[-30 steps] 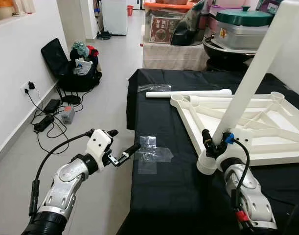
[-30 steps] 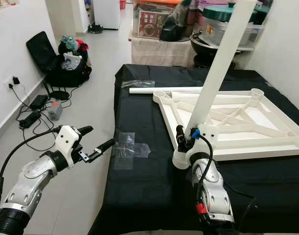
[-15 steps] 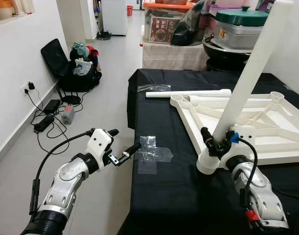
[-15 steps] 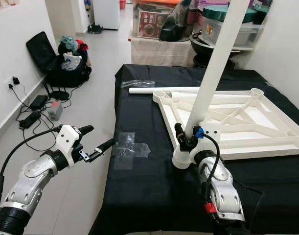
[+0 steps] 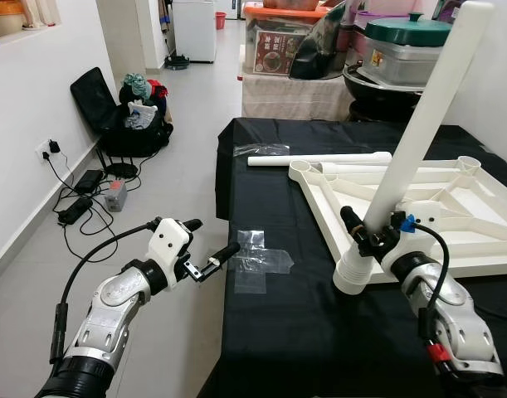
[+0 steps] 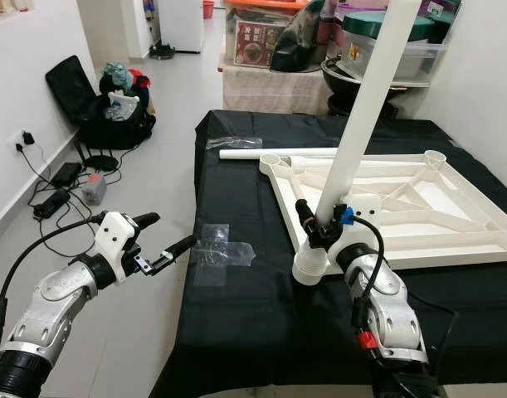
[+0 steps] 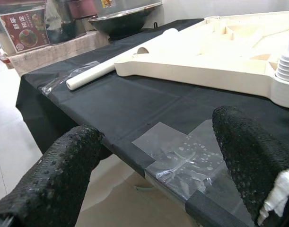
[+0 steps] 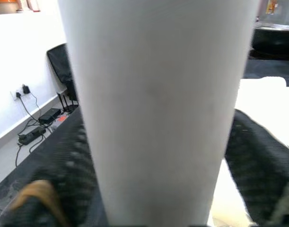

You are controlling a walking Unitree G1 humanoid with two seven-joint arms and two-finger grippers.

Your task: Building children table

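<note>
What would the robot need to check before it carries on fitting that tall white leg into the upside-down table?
1. Right gripper closed around the white leg: ok.
2. Leg foot seated in the corner socket: cannot tell.
3. Leg upright: not ok, it leans.
4. Tabletop flat on the black cloth: ok.
5. Spare leg lying on the cloth, clear of the work: ok.
6. Left gripper open, beside the clear plastic wrap, clear of the tabletop: ok.
</note>
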